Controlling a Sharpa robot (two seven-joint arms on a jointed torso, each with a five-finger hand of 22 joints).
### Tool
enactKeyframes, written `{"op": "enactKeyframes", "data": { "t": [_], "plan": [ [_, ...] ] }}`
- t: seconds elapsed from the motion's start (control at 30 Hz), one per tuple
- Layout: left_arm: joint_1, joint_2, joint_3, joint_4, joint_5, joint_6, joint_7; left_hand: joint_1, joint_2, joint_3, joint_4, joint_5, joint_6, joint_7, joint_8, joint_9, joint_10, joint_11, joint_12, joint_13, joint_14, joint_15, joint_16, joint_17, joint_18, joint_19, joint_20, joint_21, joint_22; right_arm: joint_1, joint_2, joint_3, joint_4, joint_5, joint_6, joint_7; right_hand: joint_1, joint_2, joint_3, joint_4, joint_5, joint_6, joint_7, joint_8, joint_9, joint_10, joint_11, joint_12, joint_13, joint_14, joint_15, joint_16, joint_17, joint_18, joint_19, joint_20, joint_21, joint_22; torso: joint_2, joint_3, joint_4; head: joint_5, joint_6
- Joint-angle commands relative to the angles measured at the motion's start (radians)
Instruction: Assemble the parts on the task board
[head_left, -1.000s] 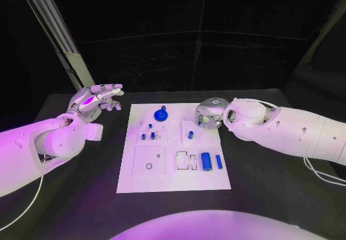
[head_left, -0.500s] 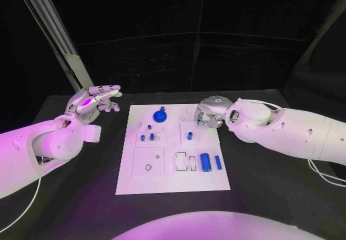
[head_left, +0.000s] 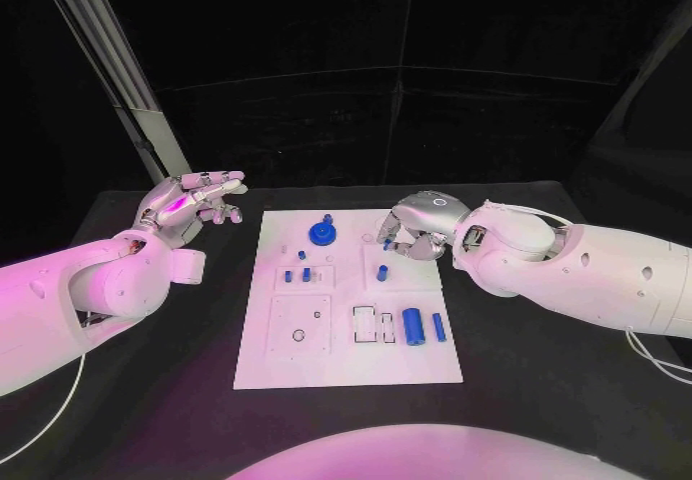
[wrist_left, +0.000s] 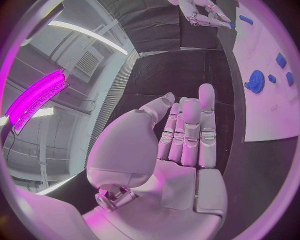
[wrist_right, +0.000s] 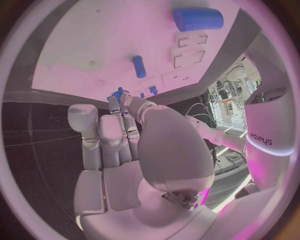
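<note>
Board (head_left: 346, 350) flat mid-table (head_left: 548, 400). Gear (head_left: 322, 234) at far edge, pegs (head_left: 382, 270) mid-board, cylinder (head_left: 413, 324) near right. Left robot hand (head_left: 185, 205) raised left of board, fingers apart, empty. Right robot hand (head_left: 418, 228) over far right board, fingers curled; grasp unclear.

The only readable text is a small dark word on the robot's white casing, seen in the right wrist view; it seems to read "sharpa", though the letters stand turned and bent. On the task board (head_left: 346, 360) and the parts no letters or numbers can be read.
</note>
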Motion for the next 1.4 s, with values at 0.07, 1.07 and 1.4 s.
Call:
{"op": "enactKeyframes", "data": {
  "t": [0.07,1.07,1.4],
  "plan": [
    [0.001,0.007,0.001,0.002,0.003,0.014,0.007,-0.004,0.002,-0.007,-0.001,-0.007,-0.006,0.004,0.004,-0.001,-0.004,0.001,0.004,0.001,-0.005,0.001,-0.004,-0.001,0.013,0.006,-0.001,-0.006,-0.001,0.001,0.021,0.001,0.042,0.053,-0.080,0.039,-0.004,-0.002,0.010,-0.001,0.006,0.005,0.000,-0.002,0.001,0.007,0.002,0.001,0.001,0.018,-0.006,0.008,0.002,-0.018,-0.007,-0.002,0.007,0.003,0.001,-0.0003,0.0035,0.013,0.000],
    [0.000,0.052,0.001,-0.011,0.003,0.038,-0.006,-0.005,-0.004,-0.015,-0.003,-0.008,-0.011,0.005,0.004,-0.002,-0.011,0.002,0.006,0.000,-0.009,0.002,-0.008,-0.009,0.013,0.006,0.000,-0.010,-0.005,-0.112,0.212,-0.043,0.004,-0.038,-0.005,0.023,-0.008,-0.004,0.019,-0.009,0.015,0.001,0.004,-0.006,-0.001,0.003,0.005,-0.003,0.001,0.016,-0.004,0.010,-0.002,-0.017,-0.015,0.000,0.009,0.000,0.000,-0.0021,0.0036,0.122,-0.046],
    [0.000,0.057,0.001,-0.013,0.003,0.040,-0.007,-0.005,-0.004,-0.015,-0.003,-0.008,-0.011,0.005,0.004,-0.002,-0.011,0.002,0.006,0.000,-0.009,0.002,-0.008,-0.009,0.013,0.006,0.000,-0.010,-0.005,-0.119,0.238,-0.045,-0.008,-0.080,-0.010,-0.013,-0.009,-0.005,0.019,-0.010,0.015,0.000,0.004,-0.006,-0.001,0.003,0.005,-0.003,0.001,0.016,-0.004,0.010,-0.002,-0.017,-0.015,0.000,0.010,0.001,0.001,-0.0021,0.0022,0.129,-0.051]
  ]
}}
